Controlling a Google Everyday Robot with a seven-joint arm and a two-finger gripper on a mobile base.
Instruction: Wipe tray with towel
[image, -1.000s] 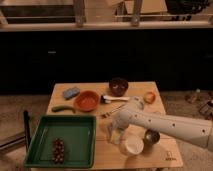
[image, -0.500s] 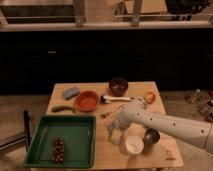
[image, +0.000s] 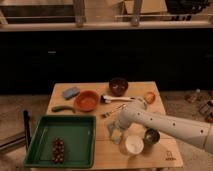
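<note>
Pale blue-grey, the towel (image: 115, 134) lies on the wooden table (image: 105, 156), just right of the green tray (image: 75, 132). The gripper (image: 113, 128) is down on it. Whether it grips the cloth, I cannot tell. A good grasp takes the cloth near its middle, then lifts it over the tray rim, away from the dark cluster (image: 58, 150).

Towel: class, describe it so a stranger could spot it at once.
On the wooden table, find the large green plastic tray at the left. Just right of it lies the small pale blue-grey cloth towel, the robot's pincer right at it. It is paler and flatter than the blue sponge-like pad at the far edge.
</note>
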